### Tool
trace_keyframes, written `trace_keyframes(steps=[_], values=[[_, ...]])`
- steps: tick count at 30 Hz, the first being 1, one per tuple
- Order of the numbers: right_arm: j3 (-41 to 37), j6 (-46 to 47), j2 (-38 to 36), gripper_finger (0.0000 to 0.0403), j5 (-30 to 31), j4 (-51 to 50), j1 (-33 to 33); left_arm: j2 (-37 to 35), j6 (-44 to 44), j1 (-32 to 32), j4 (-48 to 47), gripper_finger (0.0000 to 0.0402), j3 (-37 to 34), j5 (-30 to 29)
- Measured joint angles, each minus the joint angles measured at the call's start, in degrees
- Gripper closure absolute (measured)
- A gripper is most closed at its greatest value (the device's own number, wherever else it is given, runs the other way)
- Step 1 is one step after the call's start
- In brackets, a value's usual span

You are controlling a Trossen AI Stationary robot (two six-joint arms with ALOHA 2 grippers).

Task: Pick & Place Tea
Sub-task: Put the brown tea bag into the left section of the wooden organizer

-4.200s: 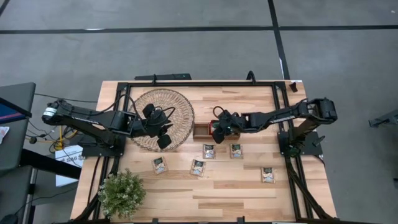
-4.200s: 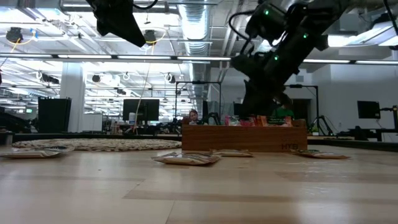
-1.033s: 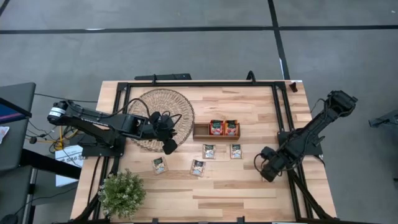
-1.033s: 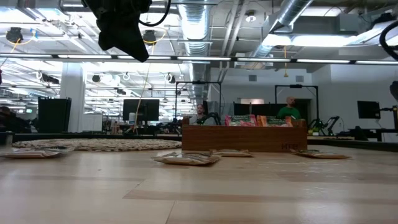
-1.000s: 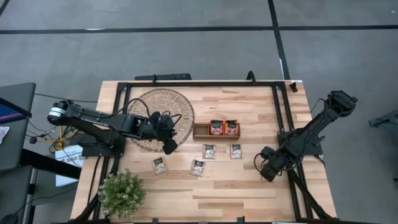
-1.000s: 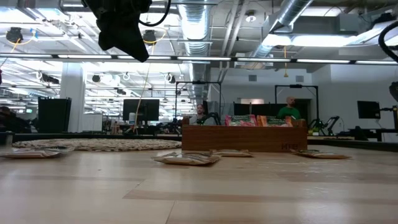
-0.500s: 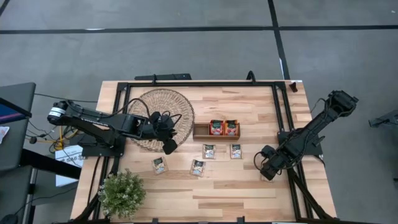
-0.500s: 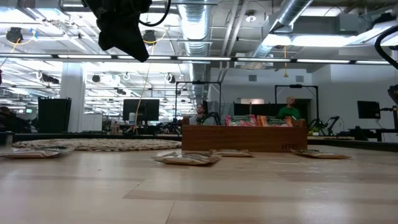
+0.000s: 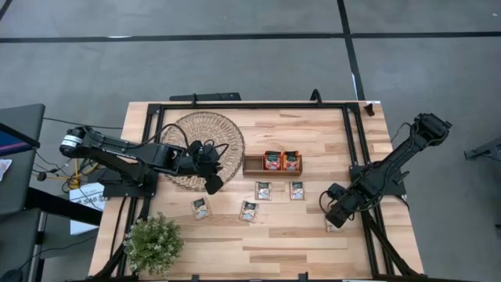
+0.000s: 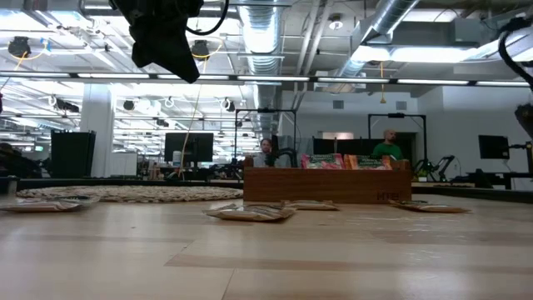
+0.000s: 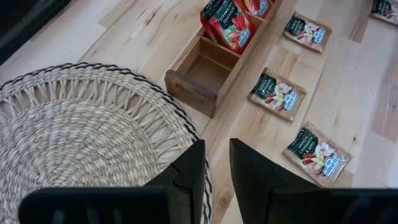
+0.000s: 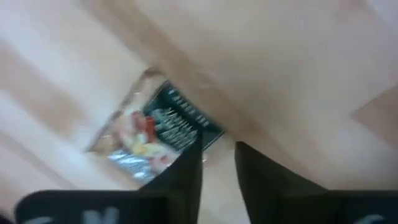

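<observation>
Tea sachets (image 9: 264, 190) lie scattered on the wooden surface (image 9: 297, 235) in front of a long wooden tray (image 9: 254, 165); two red-orange sachets (image 9: 281, 160) stand in the tray's right-hand compartments, while the left one sits bare in the left wrist view; four pale sachets rest flat in a loose group in front of the tray, a fifth lies off to the right, at the right arm.

At the right edge of the surface the right hand (image 9: 335, 216) is low over that fifth pale sachet (image 12: 152, 130); its wrist view shows the two dark fingers (image 12: 180, 177) with a narrow gap between them, tips just at the sachet's edge, nothing gripped between them; the picture is blurred, so contact with the paper cannot be told.

On the other side the left hand (image 9: 210, 182) hangs above the near rim of a large round woven mat (image 9: 196, 129); its fingers (image 11: 186, 174) stand close together with a slim gap and hold nothing.

A small green potted plant (image 9: 153, 244) sits at the front left corner; people show far off in the room behind the tray in the low view.
</observation>
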Motion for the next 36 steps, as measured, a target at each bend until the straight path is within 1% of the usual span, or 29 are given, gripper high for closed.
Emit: trace_keyframes(steps=[3,6,11,13,16,20,24,27,30,36], values=[[1.03,1.73,-0.87,0.0277,-1.00,-1.46,0.02,0.00,0.53,0.00,0.00,0.0337,0.00,0.00],[2.21,3.75,-1.08,0.0255,-2.04,-3.30,0.02,-0.02,0.96,0.00,0.03,0.0337,0.00,0.00],[2.42,4.87,0.49,0.0244,-2.10,-3.51,0.55,-0.02,1.04,0.00,0.07,0.0337,0.00,0.00],[2.42,4.78,2.74,0.0247,-1.19,-2.88,0.47,-0.02,1.04,0.00,0.06,0.0337,0.00,0.00],[2.47,3.72,7.90,0.0256,-1.03,0.85,-0.12,-0.02,1.07,0.00,0.07,0.0337,0.00,0.00],[4.08,1.41,14.21,0.0265,-3.14,2.19,-1.59,-0.02,1.19,0.00,0.11,0.0337,0.00,-0.01],[8.46,-1.35,19.28,0.0269,-2.91,-3.17,-2.21,-0.04,1.92,-0.01,0.28,0.0337,0.00,-0.01],[9.20,-3.07,20.48,0.0272,-2.76,-4.18,-2.19,-0.04,1.94,-0.01,0.29,0.0337,0.00,0.00],[9.21,-1.91,20.67,0.0282,-2.82,-3.98,-2.21,-0.04,1.94,0.00,0.28,0.0337,0.00,-0.02],[9.13,-0.48,20.67,0.0327,-2.77,-4.41,-2.29,-0.04,1.96,0.00,0.28,0.0337,0.00,0.00]])
